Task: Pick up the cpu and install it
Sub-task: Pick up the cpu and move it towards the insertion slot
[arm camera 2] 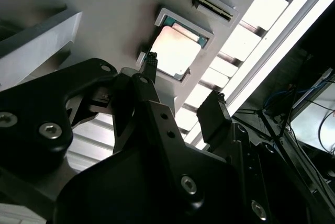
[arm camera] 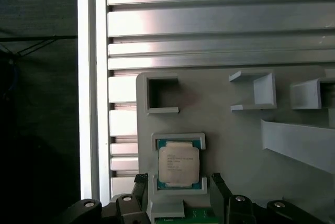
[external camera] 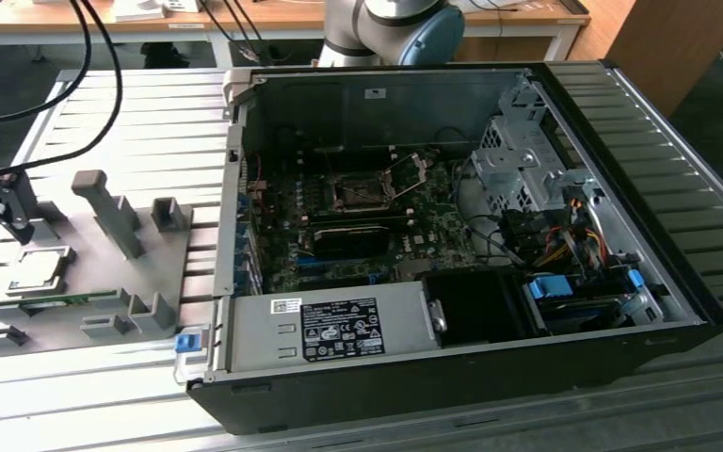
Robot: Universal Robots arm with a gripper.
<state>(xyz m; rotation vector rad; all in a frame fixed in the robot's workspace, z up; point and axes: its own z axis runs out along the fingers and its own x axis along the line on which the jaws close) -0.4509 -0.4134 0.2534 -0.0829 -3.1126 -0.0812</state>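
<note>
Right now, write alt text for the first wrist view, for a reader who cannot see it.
A silvery cpu sits in a square pocket of a grey tray, with the open gripper hovering near it, one finger on each side. The tray rests on a slatted metal table.

Exterior view: illumination is even and diffuse. The slatted table (external camera: 663, 122) carries a soft sheen. The interior of the computer case (external camera: 336, 118) is dimmer. Second wrist view: slats beyond the parted jaws are blown out to white. The cpu (arm camera 2: 177, 51) just past the jaw tips is washed pale. The gripper (arm camera 2: 183, 77) body reads near-black. First wrist view: a bright streak lies on the slats ahead of the jaws.
</note>
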